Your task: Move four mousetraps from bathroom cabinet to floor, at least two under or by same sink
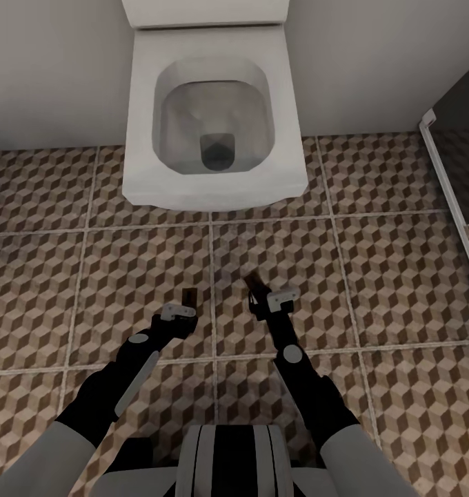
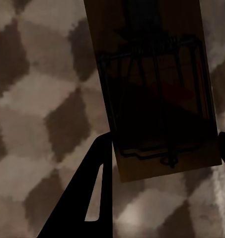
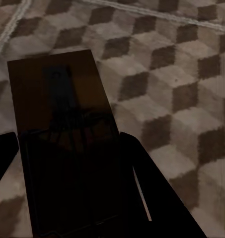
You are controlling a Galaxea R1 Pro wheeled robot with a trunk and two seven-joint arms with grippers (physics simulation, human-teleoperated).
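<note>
both jaws, left (image 1: 187,308) and right (image 1: 257,298), each clamp a mousetrap (image 2: 157,94) over the bathroom floor (image 1: 400,276).

You face a white toilet (image 1: 212,124) against a plain grey wall (image 1: 48,62). Cube-patterned floor tiles (image 1: 400,262) spread below. Dark shower glass (image 1: 462,117) stands far right.

Two brown mousetraps (image 1: 188,297) (image 1: 254,284) held above tiled bathroom floor (image 1: 400,262).
</note>
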